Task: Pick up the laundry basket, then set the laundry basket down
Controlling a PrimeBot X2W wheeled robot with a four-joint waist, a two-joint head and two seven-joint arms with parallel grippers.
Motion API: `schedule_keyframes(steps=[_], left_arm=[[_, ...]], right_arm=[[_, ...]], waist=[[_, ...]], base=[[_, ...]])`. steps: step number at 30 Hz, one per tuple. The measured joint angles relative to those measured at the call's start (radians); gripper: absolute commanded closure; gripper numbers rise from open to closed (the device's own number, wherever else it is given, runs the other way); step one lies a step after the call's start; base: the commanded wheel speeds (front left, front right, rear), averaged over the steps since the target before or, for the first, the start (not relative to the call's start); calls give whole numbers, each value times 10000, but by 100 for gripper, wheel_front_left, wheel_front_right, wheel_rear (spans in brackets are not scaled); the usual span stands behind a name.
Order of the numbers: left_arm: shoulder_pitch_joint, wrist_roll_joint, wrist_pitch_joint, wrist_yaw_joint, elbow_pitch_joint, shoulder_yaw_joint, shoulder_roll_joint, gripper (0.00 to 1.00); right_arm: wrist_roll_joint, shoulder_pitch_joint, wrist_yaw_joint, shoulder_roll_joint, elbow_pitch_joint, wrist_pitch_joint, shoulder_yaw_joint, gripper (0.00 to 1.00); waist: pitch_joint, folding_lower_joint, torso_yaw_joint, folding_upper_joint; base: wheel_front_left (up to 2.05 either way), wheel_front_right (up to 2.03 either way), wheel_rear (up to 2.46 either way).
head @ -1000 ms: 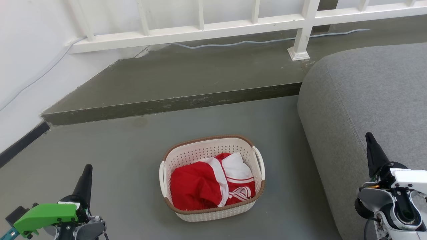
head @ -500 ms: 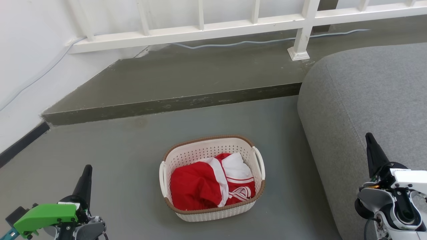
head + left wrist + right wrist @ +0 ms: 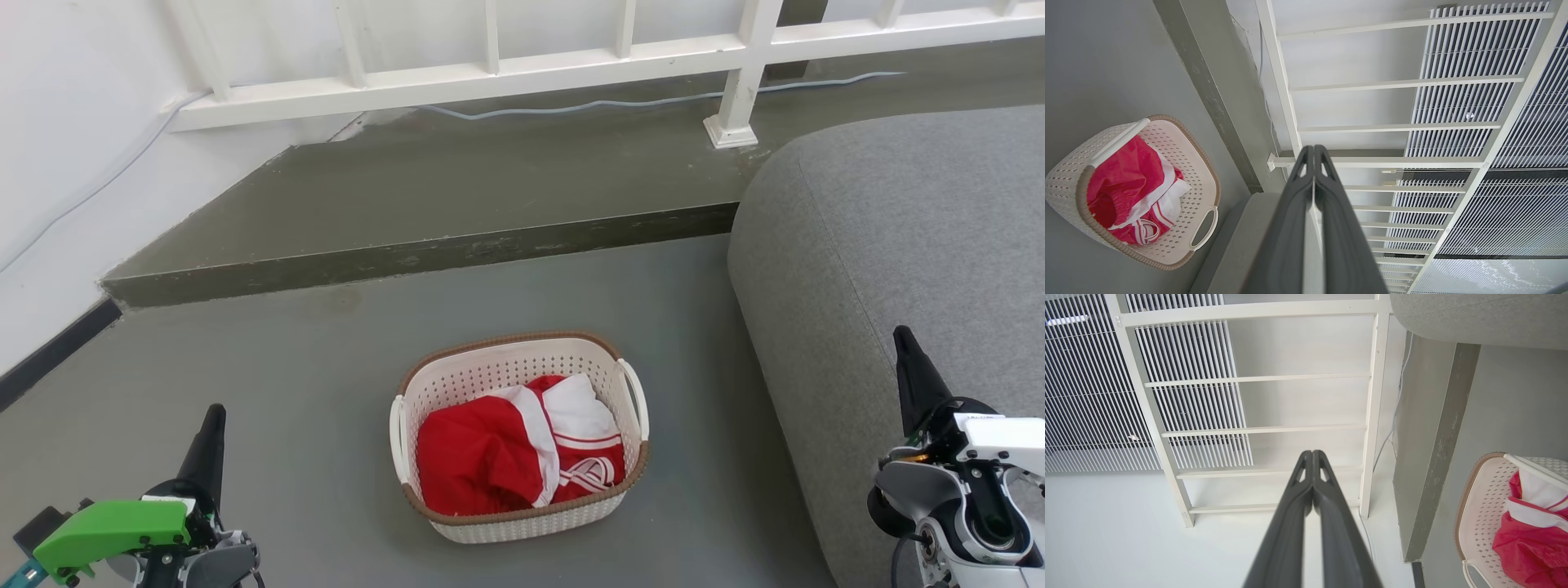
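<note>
The laundry basket (image 3: 498,371) stands on the grey floor in the middle of the head view, cream-white and perforated, with a brown rim and two white side handles. Red and white clothes (image 3: 514,445) lie inside it. The same laundry basket (image 3: 1186,167) appears at the left of the left wrist view, and another part of the laundry basket (image 3: 1480,502) at the lower right of the right wrist view. My left gripper (image 3: 214,418) is at the lower left, well apart from the basket, shut and empty. My right gripper (image 3: 902,339) is at the lower right, over the sofa, also shut and empty.
A grey sofa (image 3: 914,245) fills the right side, close to the basket. Behind the basket runs a raised concrete step (image 3: 424,253), with a white railing (image 3: 490,77) and a cable (image 3: 620,102) beyond it. A white wall (image 3: 73,122) closes the left.
</note>
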Motion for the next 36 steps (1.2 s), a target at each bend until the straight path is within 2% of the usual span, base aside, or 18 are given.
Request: schedule_keyframes(steps=[36], left_arm=[[-36, 0, 2, -23, 42, 25, -4, 100]], right_arm=[[-2, -4, 2, 12, 44, 0, -29, 100]], waist=[[-2, 0, 0, 0]], base=[[0, 0, 0]])
